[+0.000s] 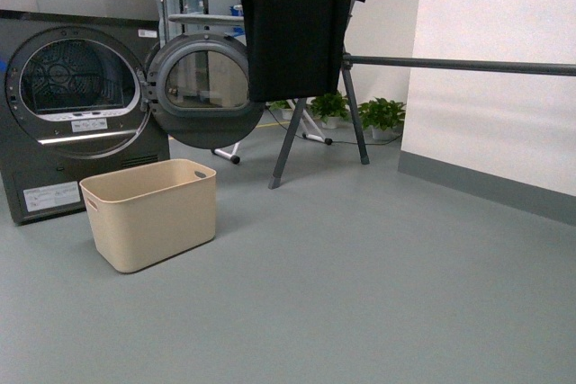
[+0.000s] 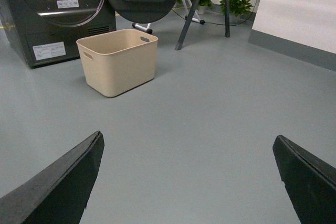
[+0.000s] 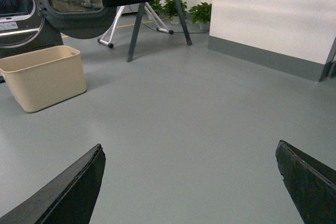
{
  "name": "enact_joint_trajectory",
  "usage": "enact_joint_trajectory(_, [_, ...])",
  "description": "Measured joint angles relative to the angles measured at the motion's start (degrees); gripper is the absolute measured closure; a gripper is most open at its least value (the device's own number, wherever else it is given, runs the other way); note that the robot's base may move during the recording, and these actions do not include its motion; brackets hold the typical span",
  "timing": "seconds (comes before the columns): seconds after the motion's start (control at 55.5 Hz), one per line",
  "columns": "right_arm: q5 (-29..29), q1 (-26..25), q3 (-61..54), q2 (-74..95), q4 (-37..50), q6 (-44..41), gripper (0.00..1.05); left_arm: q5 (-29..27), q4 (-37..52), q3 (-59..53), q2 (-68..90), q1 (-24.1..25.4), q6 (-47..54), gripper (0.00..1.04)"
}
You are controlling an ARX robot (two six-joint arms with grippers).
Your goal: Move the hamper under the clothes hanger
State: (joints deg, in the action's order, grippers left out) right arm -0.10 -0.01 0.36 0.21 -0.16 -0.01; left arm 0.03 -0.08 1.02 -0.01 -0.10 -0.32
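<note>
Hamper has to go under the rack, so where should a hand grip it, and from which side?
Grip the hamper at the oval handle cutout on a short end, coming from above: it stands upright, open-topped and empty.

Matt beige plastic hamper [image 1: 151, 213] (smooth walls), dark metal clothes hanger [image 1: 450, 65] bar.

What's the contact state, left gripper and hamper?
Apart. The left wrist view shows bare floor between the left gripper and the hamper.
</note>
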Motion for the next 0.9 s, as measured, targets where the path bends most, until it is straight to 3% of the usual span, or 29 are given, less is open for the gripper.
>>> enact_joint_trajectory(0.901, [0.00,0.00,-0.02,0.02,0.00,0.02,0.08,0.04,-0.02,0.00,-0.02,0.00,0.00,0.07])
